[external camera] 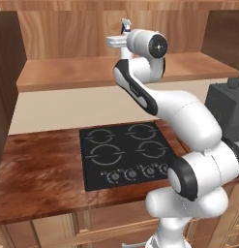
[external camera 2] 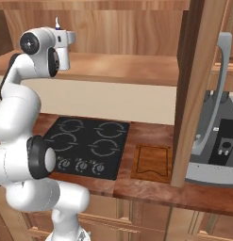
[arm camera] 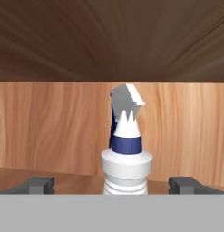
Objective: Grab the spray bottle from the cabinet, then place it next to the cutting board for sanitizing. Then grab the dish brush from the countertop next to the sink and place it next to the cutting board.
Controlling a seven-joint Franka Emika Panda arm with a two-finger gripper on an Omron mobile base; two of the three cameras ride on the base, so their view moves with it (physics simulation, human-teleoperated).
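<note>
The arm point(external camera: 188, 121) was glossy white, built of thick rounded segments joined by black bands at the joints. A round dark disc with a small pale centre capped one upper joint. The gripper point(arm camera: 115, 185) ended in two small, blocky dark grey finger tips point(arm camera: 38, 184).

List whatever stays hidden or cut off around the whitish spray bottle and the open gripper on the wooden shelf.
- Whitish spray bottle with a blue collar: in the hand view its lower body is cut off at the bottom edge.
- Same bottle: in the left base view the white arm hides its middle; it's too small for detail.
- Open gripper: in the hand view just the dark fingertips show; they are not touching the bottle.
- Brown wooden cutting board: in the right base view the brown cabinet door covers its right edge.
</note>
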